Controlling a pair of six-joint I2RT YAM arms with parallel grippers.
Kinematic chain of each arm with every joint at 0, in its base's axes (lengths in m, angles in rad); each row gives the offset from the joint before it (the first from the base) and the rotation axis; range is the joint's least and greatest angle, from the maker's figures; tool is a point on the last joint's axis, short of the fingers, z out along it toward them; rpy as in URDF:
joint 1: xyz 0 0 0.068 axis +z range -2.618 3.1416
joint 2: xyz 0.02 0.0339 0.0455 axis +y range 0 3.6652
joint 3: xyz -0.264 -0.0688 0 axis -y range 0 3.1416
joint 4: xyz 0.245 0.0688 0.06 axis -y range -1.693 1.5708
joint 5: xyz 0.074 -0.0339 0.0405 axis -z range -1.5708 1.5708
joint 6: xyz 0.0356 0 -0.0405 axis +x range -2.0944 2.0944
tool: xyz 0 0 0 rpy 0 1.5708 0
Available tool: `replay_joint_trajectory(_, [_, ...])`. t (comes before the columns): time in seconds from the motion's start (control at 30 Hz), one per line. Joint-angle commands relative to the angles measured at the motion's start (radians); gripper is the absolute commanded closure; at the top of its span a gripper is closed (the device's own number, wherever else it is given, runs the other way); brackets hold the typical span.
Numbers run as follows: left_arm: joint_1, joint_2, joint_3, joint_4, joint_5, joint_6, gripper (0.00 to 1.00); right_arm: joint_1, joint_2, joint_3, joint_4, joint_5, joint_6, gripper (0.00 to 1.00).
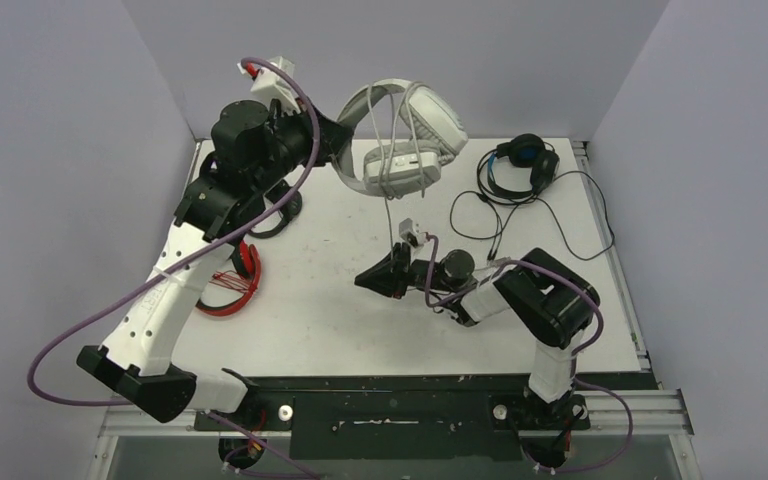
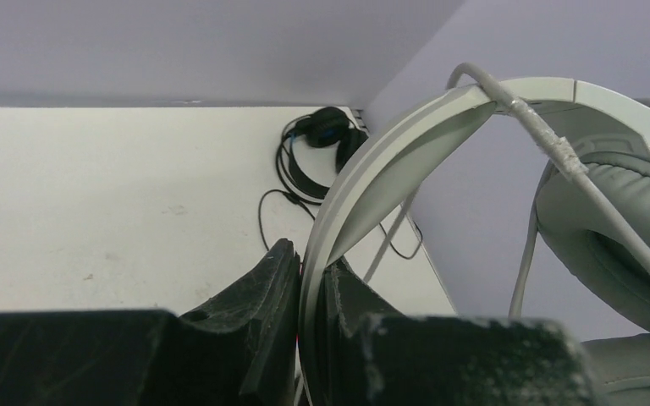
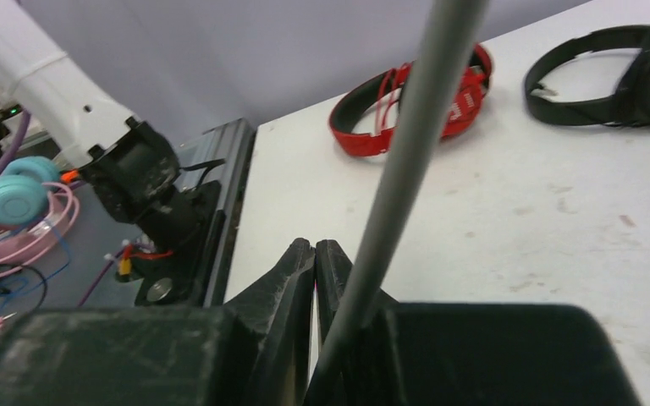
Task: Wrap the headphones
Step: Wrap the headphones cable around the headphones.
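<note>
My left gripper (image 1: 345, 140) (image 2: 309, 258) is shut on the headband of the white-grey headset (image 1: 405, 135) (image 2: 406, 144) and holds it high above the back of the table. Its grey cable (image 1: 393, 215) (image 3: 406, 161) hangs down onto my right gripper (image 1: 362, 281) (image 3: 315, 245). That gripper's tips are shut, and the cable crosses its right finger rather than passing between the tips. The red-and-black headset (image 1: 235, 280) (image 3: 415, 101) lies at the left. The small all-black headset (image 1: 280, 215) (image 3: 609, 80) is partly under my left arm. The black-and-blue headset (image 1: 520, 165) (image 2: 326, 139) lies at the back right.
Thin black cable loops (image 1: 560, 215) spread over the table in front of the black-and-blue headset. Grey walls close the back and both sides. A metal rail (image 1: 620, 405) runs along the near edge. Teal and pink headphones (image 3: 17, 190) lie off the table beside my left arm's base.
</note>
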Motion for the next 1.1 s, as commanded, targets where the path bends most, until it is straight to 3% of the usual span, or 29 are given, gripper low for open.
replay_joint_trajectory(0.0, [0.033,-0.025,-0.034,0.201,-0.163,-0.098,1.00,0.089,-0.104,-0.047,0.128,0.045,-0.076,0.96])
replay_joint_trajectory(0.17, [0.041,-0.028,-0.095,0.252,-0.323,-0.037,1.00,0.187,-0.210,-0.070,-0.055,0.096,-0.176,1.00])
replay_joint_trajectory(0.3, [0.045,-0.017,-0.130,0.276,-0.500,0.075,1.00,0.278,-0.325,-0.038,-0.378,0.171,-0.324,1.00])
replay_joint_trajectory(0.53, [0.046,-0.023,-0.267,0.418,-0.700,0.418,1.00,0.338,-0.510,0.084,-0.876,0.318,-0.504,1.00])
replay_joint_trajectory(0.77, [0.044,-0.056,-0.392,0.429,-0.641,0.791,1.00,0.291,-0.592,0.358,-1.508,0.495,-0.669,1.00])
replay_joint_trajectory(0.97, [0.027,-0.067,-0.431,0.272,-0.461,0.938,1.00,0.165,-0.613,0.520,-1.755,0.543,-0.744,1.00])
replay_joint_trajectory(1.07, [-0.016,-0.062,-0.454,0.222,-0.455,1.020,1.00,0.144,-0.605,0.580,-1.817,0.592,-0.787,0.99])
